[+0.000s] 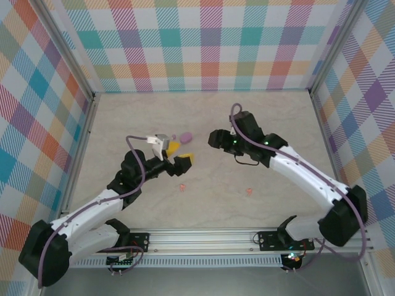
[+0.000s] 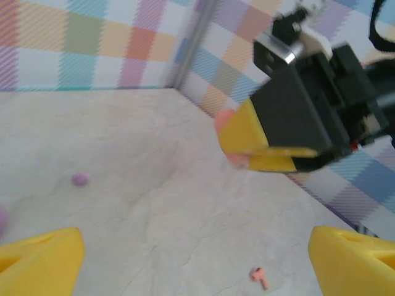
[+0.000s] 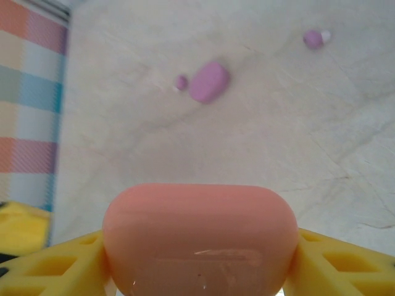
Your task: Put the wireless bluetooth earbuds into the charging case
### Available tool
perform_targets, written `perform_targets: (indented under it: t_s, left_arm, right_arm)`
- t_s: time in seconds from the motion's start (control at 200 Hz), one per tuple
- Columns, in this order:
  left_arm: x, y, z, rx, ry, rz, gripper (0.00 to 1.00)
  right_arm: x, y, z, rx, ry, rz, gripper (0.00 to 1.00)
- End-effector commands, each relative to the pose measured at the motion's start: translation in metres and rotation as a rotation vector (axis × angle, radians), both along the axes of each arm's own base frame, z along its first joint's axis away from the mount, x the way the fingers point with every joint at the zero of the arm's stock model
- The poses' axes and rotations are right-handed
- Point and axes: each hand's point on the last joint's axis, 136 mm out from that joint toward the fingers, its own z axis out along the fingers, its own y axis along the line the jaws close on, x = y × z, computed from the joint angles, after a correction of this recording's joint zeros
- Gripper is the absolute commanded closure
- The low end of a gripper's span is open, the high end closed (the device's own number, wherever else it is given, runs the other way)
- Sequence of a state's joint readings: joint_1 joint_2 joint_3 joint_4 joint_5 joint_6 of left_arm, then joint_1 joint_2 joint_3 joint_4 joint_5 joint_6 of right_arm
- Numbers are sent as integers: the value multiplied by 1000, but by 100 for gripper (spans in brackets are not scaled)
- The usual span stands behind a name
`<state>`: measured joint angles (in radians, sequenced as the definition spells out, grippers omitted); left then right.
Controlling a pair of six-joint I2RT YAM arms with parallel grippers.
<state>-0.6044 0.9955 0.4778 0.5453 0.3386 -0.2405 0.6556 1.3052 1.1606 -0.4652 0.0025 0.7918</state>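
Two white-and-black robot arms reach over a pale, marbled desk (image 1: 278, 117) walled by pastel checked panels (image 1: 210, 43). From above, the left arm (image 1: 92, 209) ends near the middle of the desk, its left jaws just beside a small purple rounded charging case (image 1: 185, 136), and the right arm (image 1: 302, 172) ends close by, its right jaws facing them. One tiny salmon-orange earbud (image 1: 182, 186) lies on the desk nearer the bases, and a second salmon-orange earbud (image 1: 249, 192) lies well to its right. At the left wrist, the left jaws stand released, their yellow fingertips (image 2: 40, 262) wide apart with bare desk between. Ahead, the right jaws clench a salmon-pink rounded plastic charging case (image 2: 227, 123) above the desk. A purple earbud (image 2: 79, 179) lies to the left and a salmon-orange earbud (image 2: 259, 276) near the lower edge. At the right wrist, the salmon-pink case (image 3: 197, 237) sits grasped between yellow fingers (image 3: 345, 265). Beyond it the purple case (image 3: 208, 81) rests on the desk with one purple earbud (image 3: 181, 82) just beside it and another purple earbud (image 3: 313, 39) lying apart.
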Motion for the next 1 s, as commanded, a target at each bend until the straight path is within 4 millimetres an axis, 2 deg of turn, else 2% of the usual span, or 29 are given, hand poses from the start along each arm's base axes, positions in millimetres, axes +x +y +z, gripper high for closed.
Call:
perform_targets:
  t_s: [0.0, 0.13, 0.325, 0.475, 0.645, 0.935, 1.0]
  left_arm:
    - [-6, -14, 45, -98, -217, -34, 3]
    - [-3, -38, 60, -131, -251, -96, 4]
    - [5, -68, 73, -217, -283, -160, 6]
    - [15, -91, 71, -226, -248, -205, 12]
    - [20, -108, 63, -203, -228, -214, 23]
    - [27, -111, 55, -152, -204, -189, 55]
    - [28, -112, 54, -145, -199, -187, 58]
  right_arm:
    - [2, 0, 27, 152, -31, -59, 35]
    - [-5, 2, 39, 236, -6, -55, 34]
    - [-9, 8, 44, 301, 39, -29, 34]
    - [-11, 8, 52, 321, 27, -23, 34]
    - [-12, 9, 50, 325, 44, -20, 34]
    - [-13, 8, 49, 325, 52, -18, 33]
    - [-12, 9, 50, 330, 50, -17, 33]
